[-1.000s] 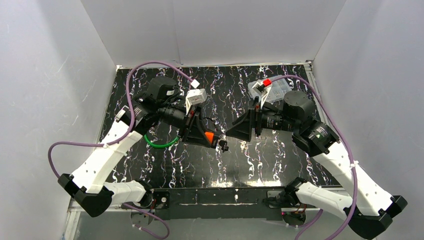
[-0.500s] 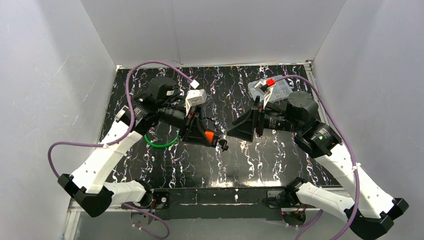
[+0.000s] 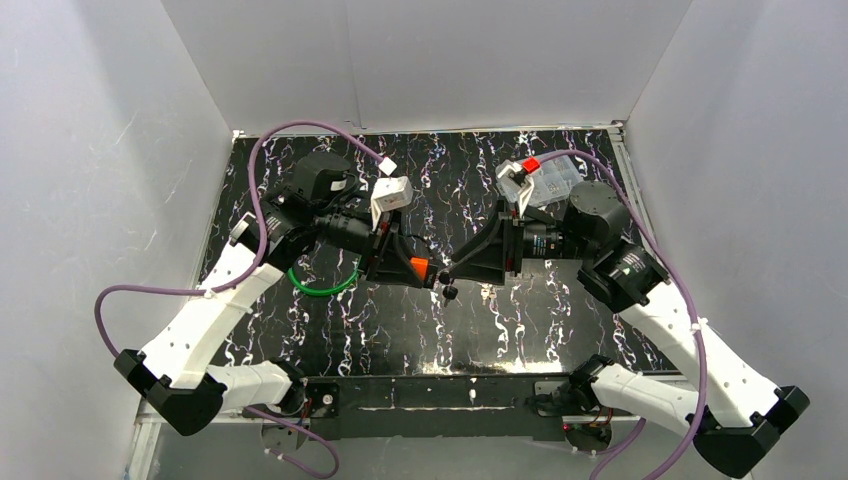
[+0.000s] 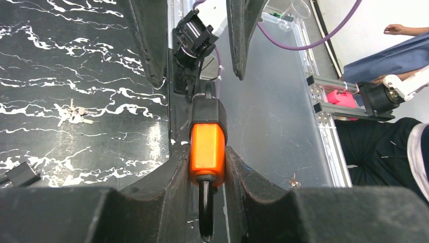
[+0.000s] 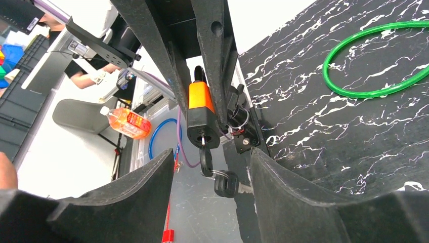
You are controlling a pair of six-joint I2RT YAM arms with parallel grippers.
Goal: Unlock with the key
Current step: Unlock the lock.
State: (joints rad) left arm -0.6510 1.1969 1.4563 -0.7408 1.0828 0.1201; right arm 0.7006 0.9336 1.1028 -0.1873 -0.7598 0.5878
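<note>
the orange padlock (image 5: 201, 109) is up in the air over the middle of the worktop (image 3: 330, 320), not lying on it. the left claw (image 4: 207, 172) is pinching it by its two flat sides, with the black shackle pointing back to the wrist and the keyhole end pointing to the other arm. the key (image 5: 206, 159) sits already in the keyhole, and a spare key (image 5: 225, 183) hangs from it on a small ring. the right claw (image 5: 211, 162) is spread, one finger on each side of the key, and i see it touching nothing yet.

i think the step in hand is to take the key head and turn it, and here several things can go wrong. the spare key hangs just beside the real one, so the fingers could press on the ring or on the wrong key, and then the turn would give nothing. if the right claw is not in line with the keyhole, the turn could bend the key or pull it out. the padlock is held only by two smooth faces, so a strong twist could rotate it inside the left claw, or drop it to the worktop near the green loop (image 5: 374, 55). also the tips of both claws are very near, and they could knock together.
</note>
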